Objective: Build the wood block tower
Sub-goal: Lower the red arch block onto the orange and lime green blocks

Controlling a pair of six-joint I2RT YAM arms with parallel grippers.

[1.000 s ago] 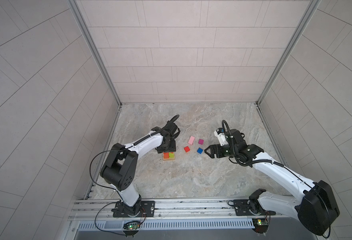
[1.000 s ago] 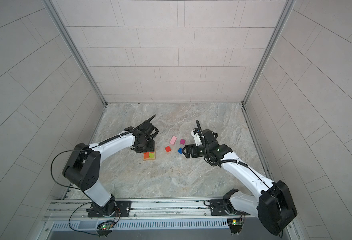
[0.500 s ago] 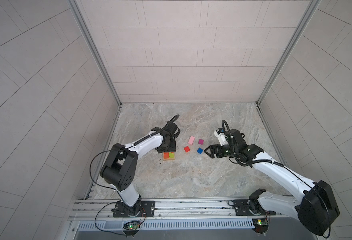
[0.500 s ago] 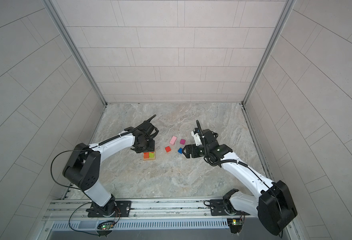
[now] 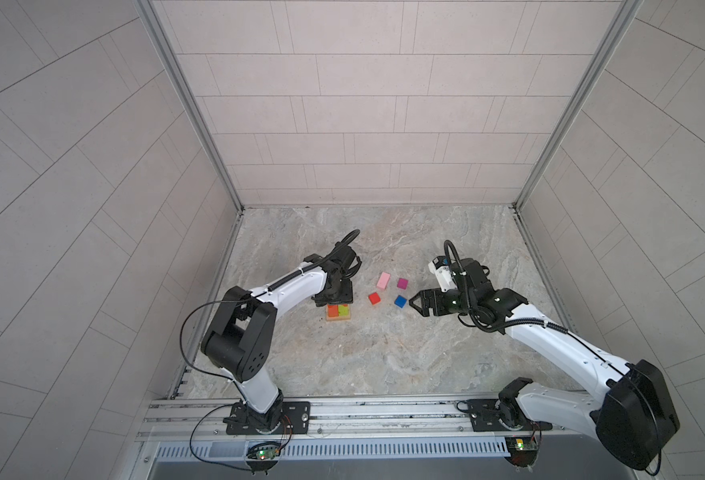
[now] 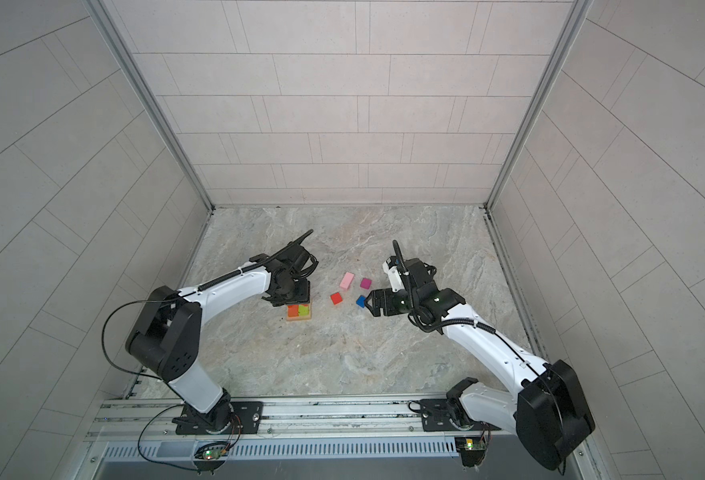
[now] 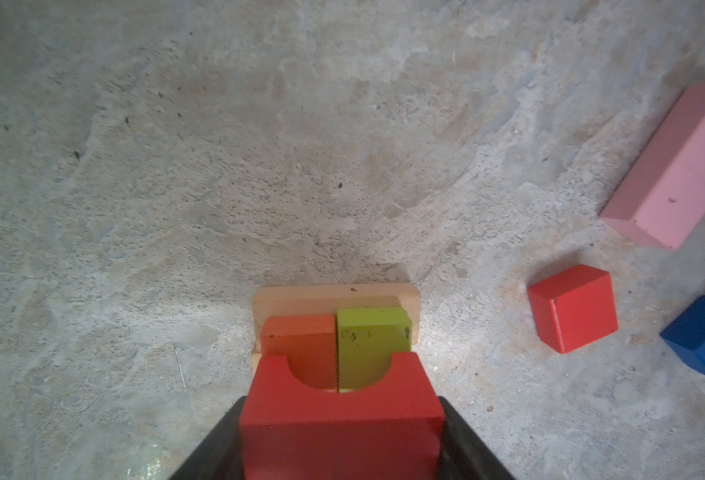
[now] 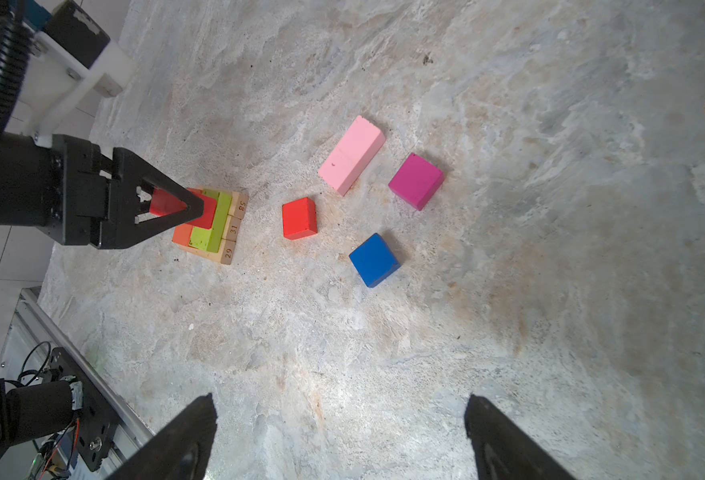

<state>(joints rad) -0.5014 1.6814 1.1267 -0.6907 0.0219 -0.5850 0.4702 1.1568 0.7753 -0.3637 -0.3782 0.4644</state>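
- left gripper (image 7: 342, 449): jaws pressed against both sides of the red wooden arch block (image 7: 338, 407), clamped on it.
- my arch hangs over the tower (image 5: 338, 312), its cut-out above the seam between the orange wooden oblong (image 7: 300, 338) and the lime wooden oblong (image 7: 373, 338); cannot tell whether it rests on them.
- those two oblongs lie side by side, touching, on the plain tan wooden bars (image 8: 234, 227), which have numbered ends.
- right gripper (image 8: 342, 419): jaws wide apart, nothing between them; in both top views it points at the blue wooden cube (image 8: 373, 259), near but apart.
- loose on the grey marbled table top (image 8: 550, 249), right of the tower in both top views: red wooden cube (image 8: 299, 218), blue cube, magenta wooden cube (image 8: 416, 180), pink wooden oblong (image 8: 351, 154); none touching.
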